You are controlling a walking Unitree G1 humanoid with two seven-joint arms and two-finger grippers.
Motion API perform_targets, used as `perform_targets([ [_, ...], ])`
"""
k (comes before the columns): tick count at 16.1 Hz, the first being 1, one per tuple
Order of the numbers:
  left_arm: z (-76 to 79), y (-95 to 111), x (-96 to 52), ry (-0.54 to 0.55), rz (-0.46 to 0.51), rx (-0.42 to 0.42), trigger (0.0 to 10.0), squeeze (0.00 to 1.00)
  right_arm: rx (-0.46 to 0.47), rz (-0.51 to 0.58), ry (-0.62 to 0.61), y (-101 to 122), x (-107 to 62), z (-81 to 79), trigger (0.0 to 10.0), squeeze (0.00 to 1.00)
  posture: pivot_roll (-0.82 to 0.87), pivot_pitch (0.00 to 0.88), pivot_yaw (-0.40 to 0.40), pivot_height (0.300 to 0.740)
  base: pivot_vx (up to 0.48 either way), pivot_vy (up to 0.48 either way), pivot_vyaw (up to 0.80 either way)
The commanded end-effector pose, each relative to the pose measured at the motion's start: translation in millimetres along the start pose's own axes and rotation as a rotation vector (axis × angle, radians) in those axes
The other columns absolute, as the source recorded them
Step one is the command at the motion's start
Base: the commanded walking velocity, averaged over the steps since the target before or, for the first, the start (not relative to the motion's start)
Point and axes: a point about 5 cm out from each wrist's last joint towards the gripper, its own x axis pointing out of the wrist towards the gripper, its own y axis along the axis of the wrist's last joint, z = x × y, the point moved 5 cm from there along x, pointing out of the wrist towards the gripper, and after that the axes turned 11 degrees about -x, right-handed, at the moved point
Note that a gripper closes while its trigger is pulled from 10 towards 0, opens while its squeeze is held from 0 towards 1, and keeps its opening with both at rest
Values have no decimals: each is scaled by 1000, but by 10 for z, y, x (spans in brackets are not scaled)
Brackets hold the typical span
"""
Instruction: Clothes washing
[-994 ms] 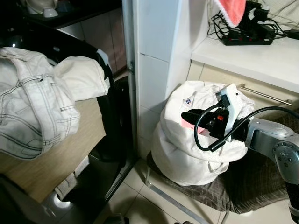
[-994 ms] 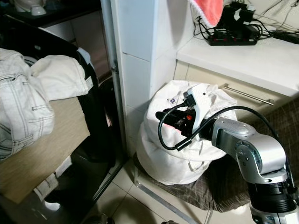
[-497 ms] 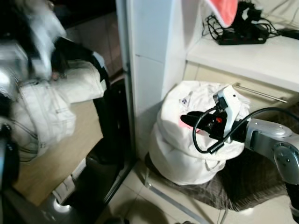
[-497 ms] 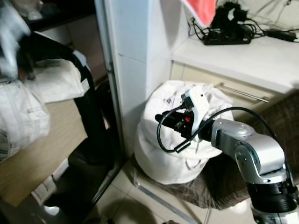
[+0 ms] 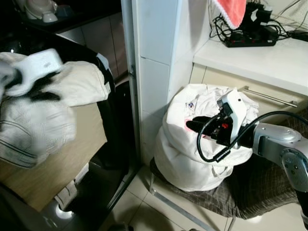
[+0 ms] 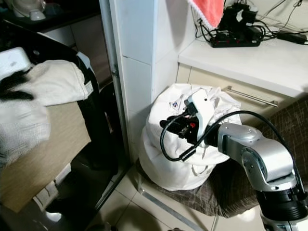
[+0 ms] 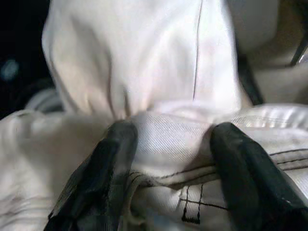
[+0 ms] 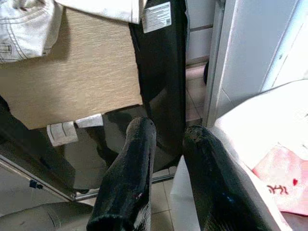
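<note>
the left gripper (image 5: pixel 36 89) is sitting at the left edge of the frame, blurred, on top of the white jeans (image 5: pixel 33 130). half a second ago it was higher, in the upper left corner, and the picture was even more smeared. in the left wrist view its two black fingers (image 7: pixel 113 159) are spread apart and are pressing into the seam of the jeans, with a fold of cloth between them. the jeans are lying on the tan panel (image 5: pixel 53 163) at the left, beside a second white garment (image 5: pixel 79 84) that is hanging over the black edge.

the right gripper (image 5: pixel 196 126) is holding in the middle right of the frame, over the open top of the white bag (image 5: pixel 183 154), almost where it was before. its fingers (image 8: pixel 130 178) are close together with a narrow gap and nothing between them. a pink cloth (image 8: pixel 284 185) is lying inside the bag. the bag is standing on a brown checked cushion (image 5: pixel 260 187) at the lower right.
</note>
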Motion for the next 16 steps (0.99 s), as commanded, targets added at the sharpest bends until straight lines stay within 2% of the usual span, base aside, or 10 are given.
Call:
perform_targets([
  [1, -193, -90, -71, 123, -61, 28, 10000, 0, -21, -2, 4, 5, -8, -9, 10000, 0, -76, 0, 35, 740, 0, 0, 0],
  [3, -431, -87, -138, 307, -61, 46, 10000, 0, -22, -4, -2, 5, -6, 4, 10000, 0, -77, 0, 35, 740, 0, 0, 0],
  [5, -834, 70, -400, 657, 37, 23, 10000, 0, -22, -5, -13, 6, -9, 25, 10000, 0, -80, 0, 36, 740, 0, 0, 0],
  [8, -1105, 132, -744, 904, 71, 32, 10000, 0, -23, -7, -25, 3, -27, 44, 10000, 0, -87, 0, 41, 740, 0, 0, 0],
  [9, -1163, 261, -860, 967, 168, 27, 10000, 0, -20, -3, -38, 7, -36, 65, 10000, 0, -87, 0, 40, 740, 0, 0, 0],
  [10, -1130, 374, -834, 910, 296, -76, 10000, 0, -17, -1, -44, 10, -39, 75, 10000, 0, -87, 0, 40, 740, 0, 0, 0],
  [11, -961, 505, -623, 673, 439, -282, 10000, 0, -17, -1, -42, 11, -38, 72, 10000, 0, -87, 0, 40, 740, 0, 0, 0],
  [12, -823, 590, -497, 519, 479, -335, 10000, 0, -16, -1, -39, 10, -36, 68, 10000, 0, -87, 0, 40, 740, 0, 0, 0],
  [13, -434, 762, -287, 159, 505, -342, 10000, 0, -17, -4, -29, 4, -26, 52, 10000, 0, -81, 0, 32, 740, 0, 0, 0],
  [16, -34, 669, -164, -152, 418, -263, 10000, 0, -21, -8, -12, -5, -5, 16, 10000, 0, -80, 0, 31, 740, 0, 0, 0],
])
